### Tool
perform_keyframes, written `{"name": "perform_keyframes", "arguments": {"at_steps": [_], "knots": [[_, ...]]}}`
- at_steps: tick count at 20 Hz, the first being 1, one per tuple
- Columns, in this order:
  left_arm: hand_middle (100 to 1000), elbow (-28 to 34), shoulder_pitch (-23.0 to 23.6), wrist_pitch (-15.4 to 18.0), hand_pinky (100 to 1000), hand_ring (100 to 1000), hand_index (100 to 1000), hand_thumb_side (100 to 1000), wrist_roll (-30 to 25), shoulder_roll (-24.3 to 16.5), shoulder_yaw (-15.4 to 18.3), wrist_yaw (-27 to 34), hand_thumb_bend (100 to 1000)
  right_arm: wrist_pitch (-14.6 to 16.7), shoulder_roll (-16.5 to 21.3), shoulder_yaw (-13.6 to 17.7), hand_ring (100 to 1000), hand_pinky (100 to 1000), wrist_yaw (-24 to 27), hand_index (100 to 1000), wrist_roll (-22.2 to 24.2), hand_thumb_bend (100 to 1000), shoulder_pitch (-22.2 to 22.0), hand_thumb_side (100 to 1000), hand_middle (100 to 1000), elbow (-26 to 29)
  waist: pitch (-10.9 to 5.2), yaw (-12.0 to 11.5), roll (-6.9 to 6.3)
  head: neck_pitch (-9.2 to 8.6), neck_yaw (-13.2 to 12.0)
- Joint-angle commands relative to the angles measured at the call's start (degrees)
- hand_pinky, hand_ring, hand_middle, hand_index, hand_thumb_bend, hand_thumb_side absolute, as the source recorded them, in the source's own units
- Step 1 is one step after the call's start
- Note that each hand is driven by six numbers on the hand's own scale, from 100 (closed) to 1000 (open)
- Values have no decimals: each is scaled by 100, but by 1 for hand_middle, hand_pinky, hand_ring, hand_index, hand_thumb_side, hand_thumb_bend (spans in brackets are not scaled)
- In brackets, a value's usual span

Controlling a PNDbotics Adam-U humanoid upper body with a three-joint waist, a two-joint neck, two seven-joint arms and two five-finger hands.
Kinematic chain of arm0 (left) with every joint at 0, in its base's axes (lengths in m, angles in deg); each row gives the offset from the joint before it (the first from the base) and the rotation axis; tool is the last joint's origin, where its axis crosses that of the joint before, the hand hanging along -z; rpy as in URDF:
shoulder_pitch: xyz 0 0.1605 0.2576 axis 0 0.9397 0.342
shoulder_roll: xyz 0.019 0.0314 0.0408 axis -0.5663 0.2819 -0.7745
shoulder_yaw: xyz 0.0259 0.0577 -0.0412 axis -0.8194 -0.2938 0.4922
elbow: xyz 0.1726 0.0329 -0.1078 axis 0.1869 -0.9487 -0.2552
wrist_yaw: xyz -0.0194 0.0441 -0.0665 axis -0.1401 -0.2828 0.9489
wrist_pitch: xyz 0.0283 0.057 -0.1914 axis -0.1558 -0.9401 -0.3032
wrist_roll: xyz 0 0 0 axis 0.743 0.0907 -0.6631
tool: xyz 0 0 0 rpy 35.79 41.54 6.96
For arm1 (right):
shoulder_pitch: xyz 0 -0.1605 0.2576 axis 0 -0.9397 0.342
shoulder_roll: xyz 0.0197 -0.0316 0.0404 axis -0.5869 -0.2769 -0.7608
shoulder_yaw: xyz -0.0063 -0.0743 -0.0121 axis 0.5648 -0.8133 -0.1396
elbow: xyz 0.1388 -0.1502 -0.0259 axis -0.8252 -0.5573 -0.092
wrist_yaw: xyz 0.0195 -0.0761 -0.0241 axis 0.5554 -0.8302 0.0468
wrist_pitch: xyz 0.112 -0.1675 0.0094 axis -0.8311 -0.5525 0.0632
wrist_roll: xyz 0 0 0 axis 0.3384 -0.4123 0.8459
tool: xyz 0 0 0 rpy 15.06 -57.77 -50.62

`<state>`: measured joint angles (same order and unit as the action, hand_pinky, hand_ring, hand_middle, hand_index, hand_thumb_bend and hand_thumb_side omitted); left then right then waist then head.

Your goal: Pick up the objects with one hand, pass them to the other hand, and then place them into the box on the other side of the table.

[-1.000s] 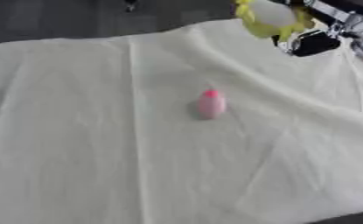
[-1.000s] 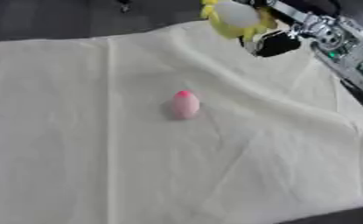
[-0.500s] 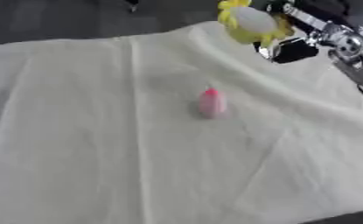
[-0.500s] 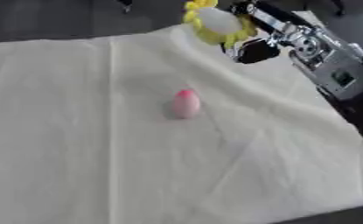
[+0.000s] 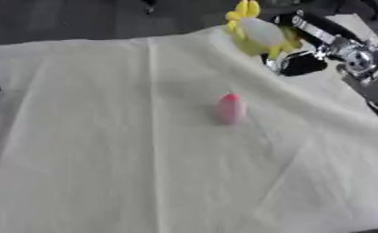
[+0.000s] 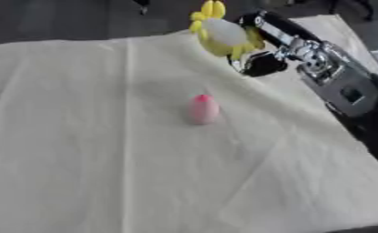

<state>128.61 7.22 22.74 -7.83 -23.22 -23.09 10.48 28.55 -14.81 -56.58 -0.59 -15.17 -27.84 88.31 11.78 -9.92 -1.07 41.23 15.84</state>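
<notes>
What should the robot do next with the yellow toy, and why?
Probably carry the yellow toy toward the table's middle. The right hand holds it up in the air at the far right, and no left hand shows yet to take it. The pink thing lies untouched.

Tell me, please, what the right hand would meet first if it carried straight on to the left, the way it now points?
Probably nothing: the right hand, holding the yellow toy, points left above the cloth. The pink object lies nearer the camera, seemingly outside that line; depth is unclear.
</notes>
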Motion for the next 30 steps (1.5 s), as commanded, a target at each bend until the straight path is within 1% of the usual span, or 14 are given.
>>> {"name": "perform_keyframes", "arguments": {"at_steps": [1, 7, 8, 11, 13, 14, 15, 22, 25, 27, 30], "knots": [[619, 80, -184, 98, 771, 692, 717, 353, -77, -83, -30, -16, 144, 33, 24, -44, 548, 804, -81, 595, 47, 100, 133, 100, 480, 98, -217, -16, -87, 18, -21], [619, 78, -227, 143, 771, 692, 717, 353, -160, -53, -57, -61, 144, 51, -24, -88, 548, 804, -121, 595, 58, 100, 167, 100, 480, 71, -218, -24, -88, 22, -17], [627, 113, -264, 170, 773, 695, 726, 345, -187, -19, -95, -60, 175, 68, -60, -121, 547, 801, -110, 594, 70, 100, 200, 100, 480, 94, -218, -32, -94, 34, -20], [632, 229, -504, 297, 774, 696, 732, 344, -426, 165, -450, -118, 187, 103, -205, -300, 546, 798, -114, 593, 75, 100, 314, 100, 479, 105, -224, -89, -94, 57, 4], [636, 238, -642, 332, 775, 697, 736, 345, -636, 272, -617, -193, 195, 119, -272, -373, 545, 797, -121, 592, 77, 100, 349, 100, 478, 88, -230, -121, -93, 63, 26], [638, 242, -693, 345, 775, 699, 739, 324, -745, 316, -669, -231, 324, 124, -301, -398, 545, 797, -118, 592, 82, 100, 365, 100, 477, 79, -232, -134, -93, 67, 35], [640, 250, -743, 360, 776, 700, 740, 349, -856, 361, -719, -270, 205, 129, -330, -423, 544, 797, -112, 591, 89, 100, 385, 100, 477, 72, -232, -149, -94, 69, 42], [650, 445, -1001, 419, 777, 704, 750, 352, -1451, 608, -988, -451, 228, 165, -442, -546, 541, 796, -55, 589, 55, 100, 504, 100, 475, 111, -221, -239, -93, 73, 120], [658, 533, -1139, 450, 779, 709, 759, 344, -1627, 743, -1173, -534, 247, 164, -484, -595, 541, 795, -53, 588, 63, 100, 545, 100, 474, 112, -218, -283, -96, 72, 175], [664, 595, -1205, 465, 779, 709, 773, 365, -1751, 826, -1309, -536, 251, 167, -514, -611, 541, 796, -53, 589, 65, 100, 564, 100, 475, 107, -216, -308, -97, 68, 226], [673, 832, -1288, 494, 782, 715, 790, 341, -1986, 883, -1551, -492, 290, 192, -548, -622, 541, 797, -76, 589, 90, 100, 573, 100, 475, 108, -210, -338, -99, 80, 286]]}}
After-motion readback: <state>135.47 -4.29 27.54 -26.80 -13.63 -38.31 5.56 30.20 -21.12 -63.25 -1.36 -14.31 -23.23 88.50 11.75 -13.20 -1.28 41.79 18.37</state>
